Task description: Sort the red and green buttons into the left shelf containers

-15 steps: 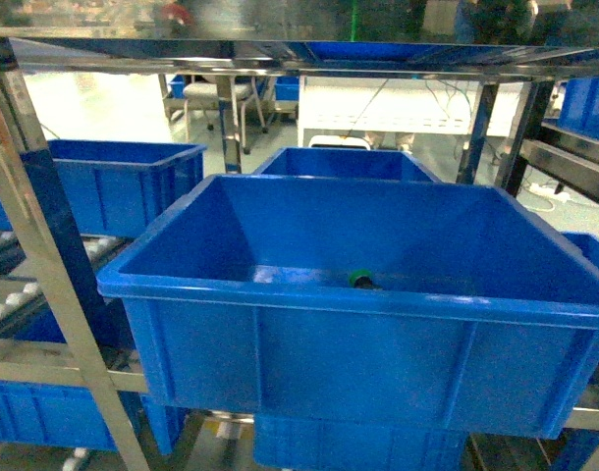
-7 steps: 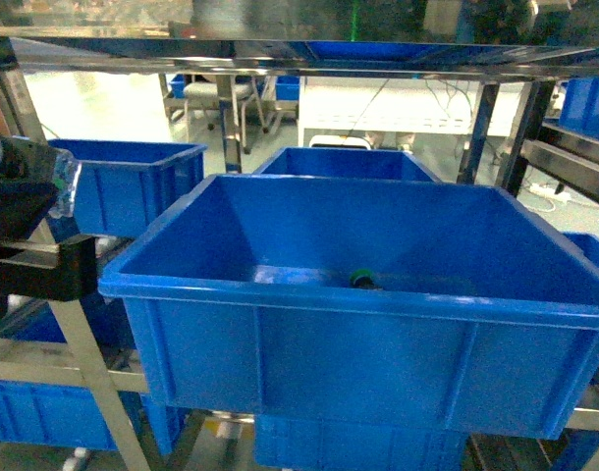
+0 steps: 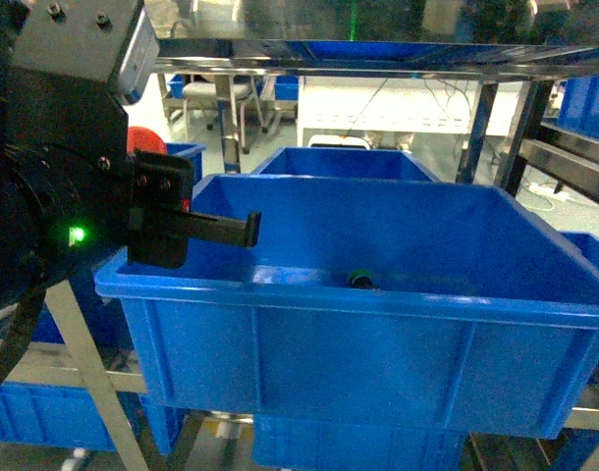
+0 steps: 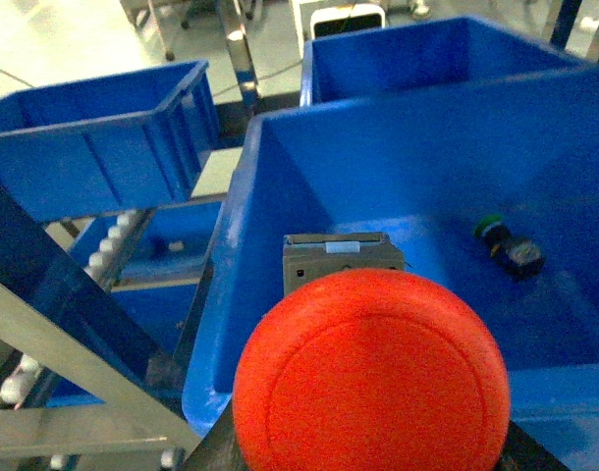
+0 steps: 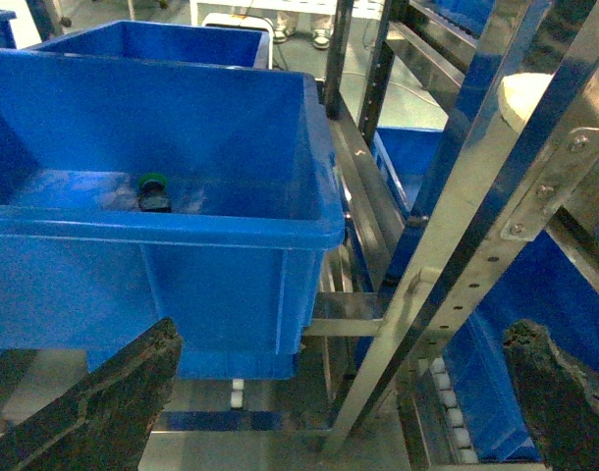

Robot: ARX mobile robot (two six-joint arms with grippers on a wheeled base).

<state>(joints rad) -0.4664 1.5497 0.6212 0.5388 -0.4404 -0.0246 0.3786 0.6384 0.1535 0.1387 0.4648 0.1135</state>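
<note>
One red button (image 4: 370, 378) sits gripped in the left pincer (image 3: 196, 228) above the near-left corner of the big blue bin (image 3: 358, 304). One green button (image 3: 360, 279) lies on that bin's floor. The right pincer (image 5: 339, 392) hangs wide open, holding nothing.

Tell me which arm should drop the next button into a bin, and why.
Left. The left gripper holds the red button right at the rim of the big blue bin, where the green button already lies. The right gripper hangs open and empty, lower, outside the bin.
</note>
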